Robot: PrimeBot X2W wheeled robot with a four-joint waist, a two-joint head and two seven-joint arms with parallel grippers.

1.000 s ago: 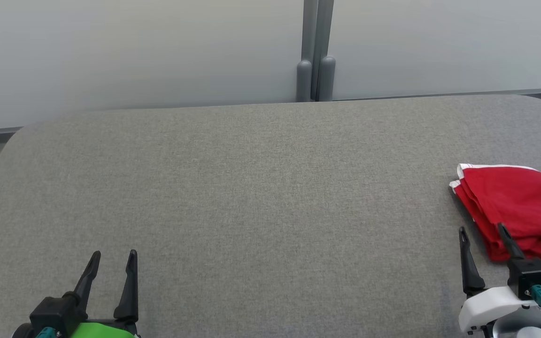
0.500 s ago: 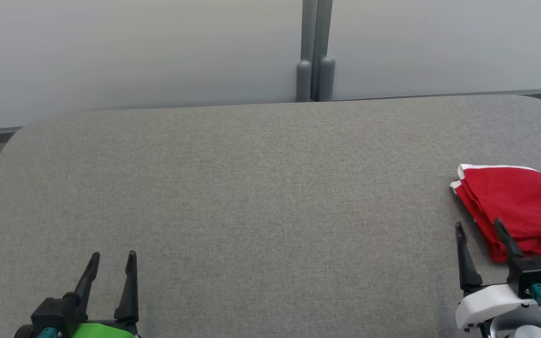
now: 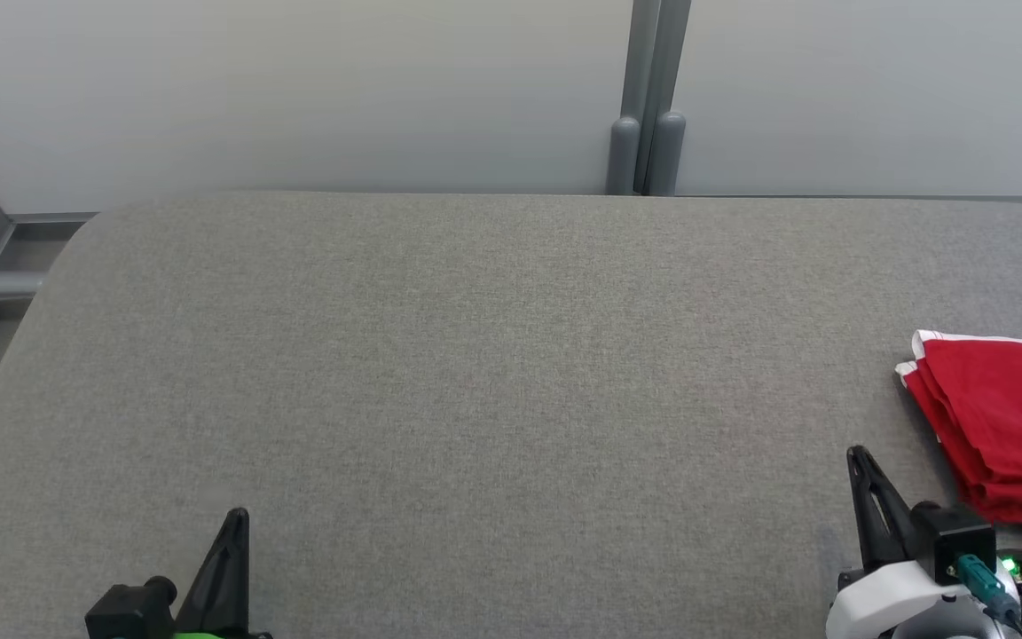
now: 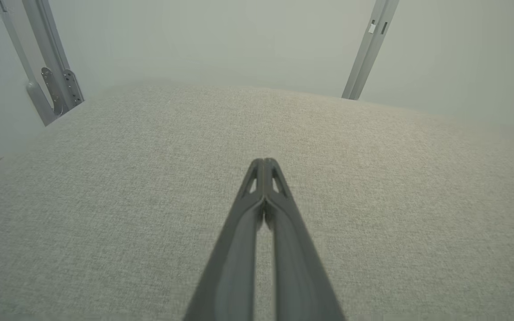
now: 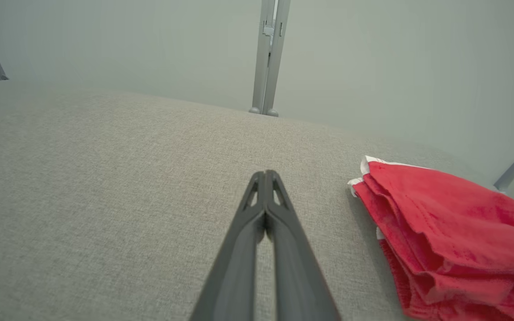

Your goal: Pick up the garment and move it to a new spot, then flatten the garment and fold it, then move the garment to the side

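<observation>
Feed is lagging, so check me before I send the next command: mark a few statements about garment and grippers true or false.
The folded red cloth garment with white trim lies at the right end of the grey fabric-covered table. True.
The right gripper holds the garment. False: its fingers are shut on nothing, apart from it.
The left gripper is open. False: its fingers are pressed together.
The garment lies in stacked layers. True.

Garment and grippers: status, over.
Left gripper shut, empty. Right gripper shut, empty. Garment folded on table, right of right gripper, apart from it. Nothing between.
</observation>
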